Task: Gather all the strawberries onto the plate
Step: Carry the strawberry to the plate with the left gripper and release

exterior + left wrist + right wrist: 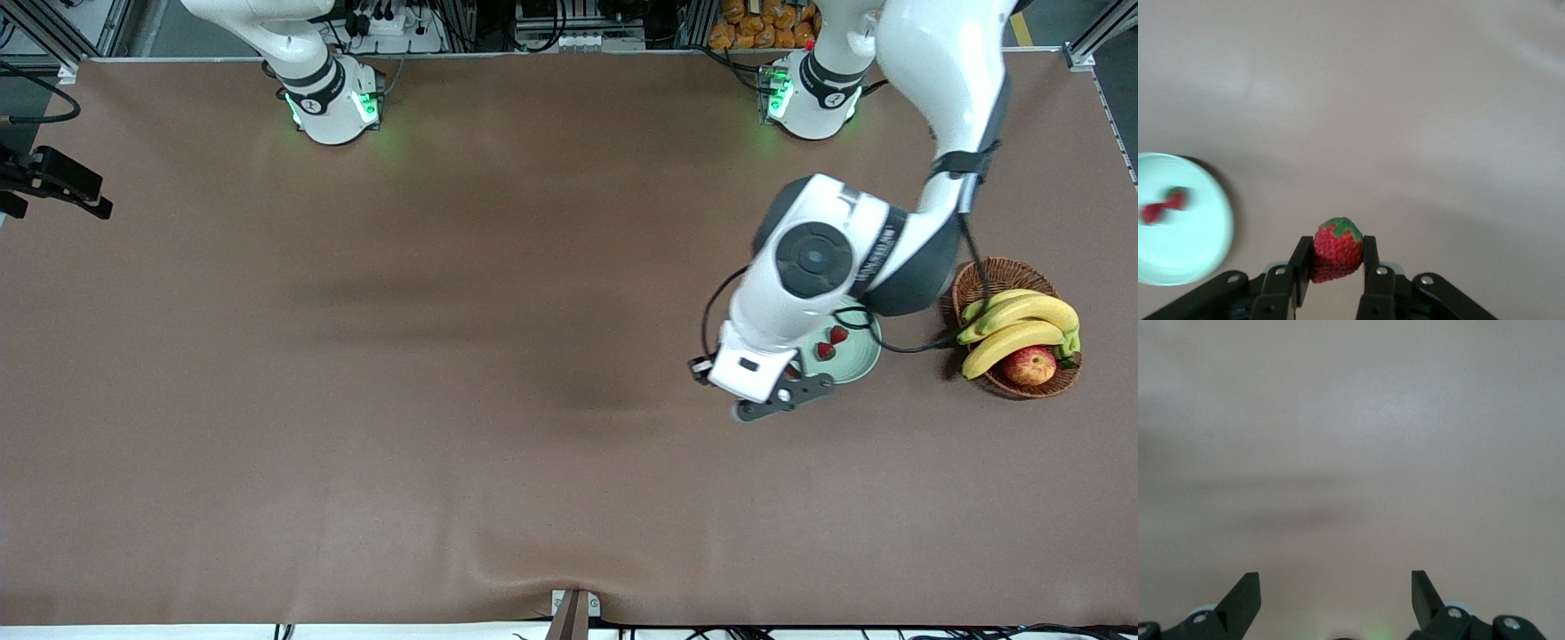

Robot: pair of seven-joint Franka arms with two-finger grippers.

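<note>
Strawberries [832,342] are seen lying on the plate [864,360], two of them close together, toward the left arm's end of the desk [444,356]. Beside the plate, a basket [1022,382] of bananas [1018,327] and an apple [1029,364] is set. A third strawberry [1337,249] is clamped between the left tool's [1337,263] fingers, over bare desk just beside the plate. The right tool [1335,593] is held wide open and empty over bare desk, its arm waiting.

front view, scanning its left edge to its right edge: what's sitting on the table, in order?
Round pale mint-green plate holding two small red strawberries → brown wicker basket with yellow bananas and a red-yellow apple.
</note>
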